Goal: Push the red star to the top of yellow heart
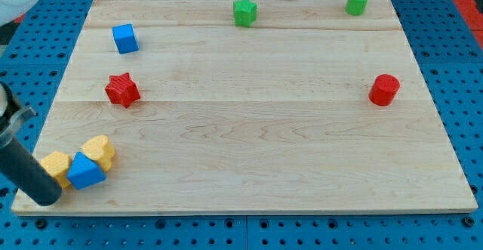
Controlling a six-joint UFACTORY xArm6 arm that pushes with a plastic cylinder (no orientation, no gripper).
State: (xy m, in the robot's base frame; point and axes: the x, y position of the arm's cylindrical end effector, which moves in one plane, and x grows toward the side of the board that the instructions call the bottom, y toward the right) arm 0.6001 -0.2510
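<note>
The red star [121, 90] lies on the left part of the wooden board [256, 152]. Well below it, near the bottom left corner, sits a cluster: a yellow heart-like block [100, 150], a blue triangular block [84, 171] against its lower left, and a second yellow block [55, 164] further left. My tip [46, 199] is at the bottom left corner, just beside the second yellow block and left of the blue triangular block. The rod slants up to the view's left. The tip is far below the red star.
A blue cube [125, 38] sits above the red star. A green star [244, 12] lies at the top middle, a green cylinder [357, 1] at the top right, and a red cylinder [384, 90] at the right. The board rests on a blue pegboard.
</note>
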